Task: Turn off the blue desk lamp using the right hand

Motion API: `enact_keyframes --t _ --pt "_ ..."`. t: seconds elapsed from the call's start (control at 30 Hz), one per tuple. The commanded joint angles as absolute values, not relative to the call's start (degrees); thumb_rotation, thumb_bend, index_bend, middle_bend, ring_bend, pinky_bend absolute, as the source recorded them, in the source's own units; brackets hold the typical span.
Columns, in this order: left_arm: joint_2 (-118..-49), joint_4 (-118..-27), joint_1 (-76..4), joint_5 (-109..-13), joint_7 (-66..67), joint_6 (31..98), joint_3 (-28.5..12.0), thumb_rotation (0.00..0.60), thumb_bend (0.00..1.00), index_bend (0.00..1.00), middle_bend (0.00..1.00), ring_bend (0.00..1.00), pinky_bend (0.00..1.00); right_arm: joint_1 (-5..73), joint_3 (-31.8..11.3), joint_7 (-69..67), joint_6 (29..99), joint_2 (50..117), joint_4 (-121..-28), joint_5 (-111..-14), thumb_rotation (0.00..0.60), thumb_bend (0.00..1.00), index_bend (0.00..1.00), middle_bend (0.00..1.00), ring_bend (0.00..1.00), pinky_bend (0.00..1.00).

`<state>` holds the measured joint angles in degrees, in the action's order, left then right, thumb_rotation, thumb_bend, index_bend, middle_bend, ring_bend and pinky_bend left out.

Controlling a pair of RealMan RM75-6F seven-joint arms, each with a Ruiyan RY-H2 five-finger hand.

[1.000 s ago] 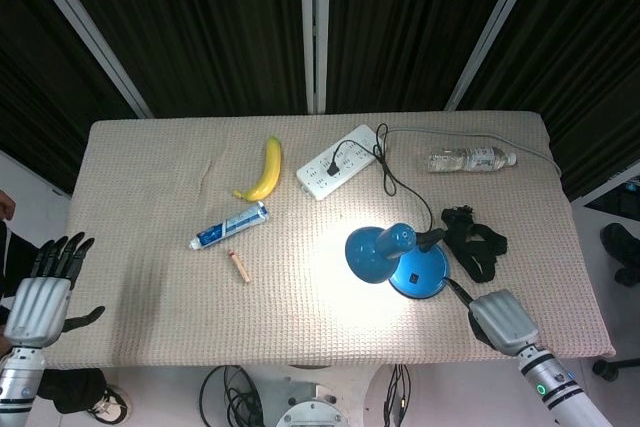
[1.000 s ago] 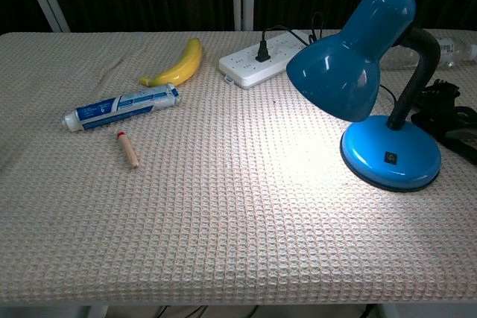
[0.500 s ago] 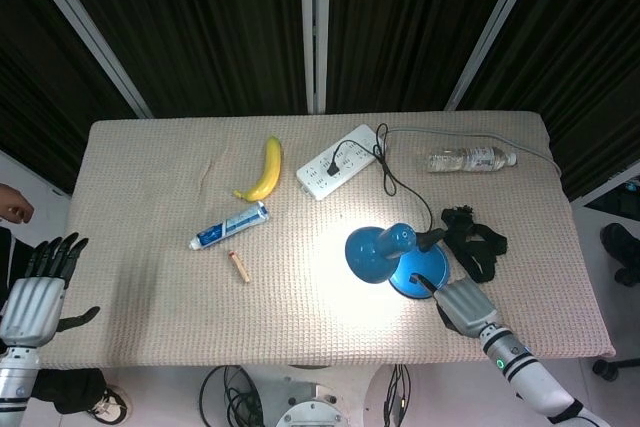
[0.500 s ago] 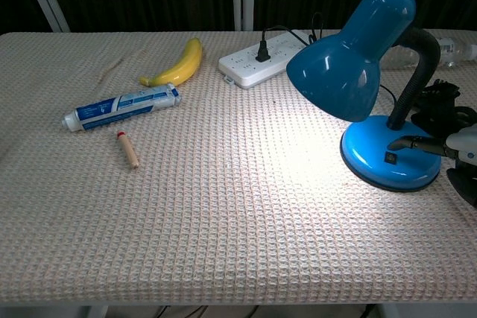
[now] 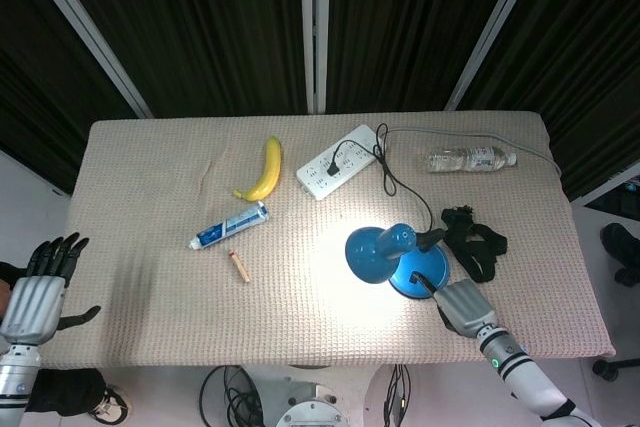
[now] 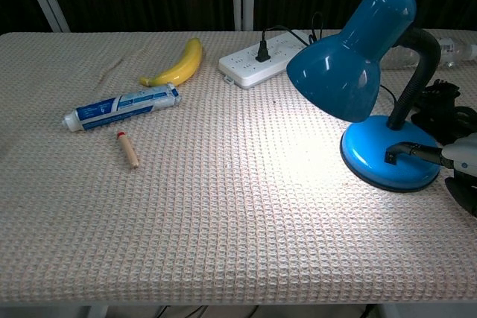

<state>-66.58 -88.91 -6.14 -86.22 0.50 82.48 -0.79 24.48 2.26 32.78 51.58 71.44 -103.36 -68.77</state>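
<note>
The blue desk lamp [image 5: 392, 254] [image 6: 373, 72] stands right of centre, its shade tilted left and a bright patch of light on the cloth beneath it. My right hand [image 5: 462, 307] [image 6: 456, 156] is at the near right of the round base [image 6: 387, 160]. One dark finger [image 6: 416, 153] reaches out and its tip touches the small black switch [image 6: 390, 157] on the base. It holds nothing. My left hand [image 5: 40, 285] hangs off the table's left edge with its fingers spread and empty.
A white power strip [image 5: 338, 161] [image 6: 262, 59] with the lamp's plug lies behind the lamp. A black strap bundle [image 5: 473, 239] and a water bottle [image 5: 470, 159] lie to the right. A banana [image 5: 266, 169], a toothpaste tube [image 5: 230, 226] and a small wooden peg [image 5: 239, 266] lie left of centre.
My right hand has moved left from the table's near right corner to the lamp base, and its fingertip has come down onto the switch. The lamp is still lit.
</note>
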Motion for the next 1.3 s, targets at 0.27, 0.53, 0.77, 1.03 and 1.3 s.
enact_keyframes --t 0.27,0.53,0.77,1.03,1.3 --pt "-66.2 -89.0 -5.8 -86.3 0.0 83.0 -0.8 0.600 0.00 0.00 0.00 0.00 0.00 25.5 3.7 33.6 51.4 72.0 -103.2 -67.0 0.600 0.78 0.00 0.95 0.92 0.88" --pt "-66.3 -89.0 -5.8 -86.3 -0.2 82.9 -0.7 0.600 0.00 0.00 0.00 0.00 0.00 27.0 4.6 36.8 51.2 72.4 -102.9 -63.5 0.600 0.79 0.00 0.95 0.92 0.88" --pt "-66.2 -89.0 -5.8 -86.3 -0.3 83.1 -0.8 0.600 0.00 0.00 0.00 0.00 0.00 27.6 5.1 38.8 52.7 72.8 -103.0 -61.4 0.600 0.78 0.00 0.95 0.92 0.88" --pt "-65.9 -89.4 -5.7 -86.7 -0.1 83.8 -1.0 0.600 0.00 0.00 0.00 0.00 0.00 24.1 4.9 33.8 62.0 69.3 -105.6 -69.5 0.600 0.78 0.00 0.95 0.92 0.88" --pt "-65.8 -90.4 -5.6 -87.6 0.7 84.5 -0.9 0.600 0.00 0.00 0.00 0.00 0.00 15.4 8.8 19.9 75.9 61.2 -104.9 -84.0 0.600 0.78 0.00 0.95 0.92 0.88"
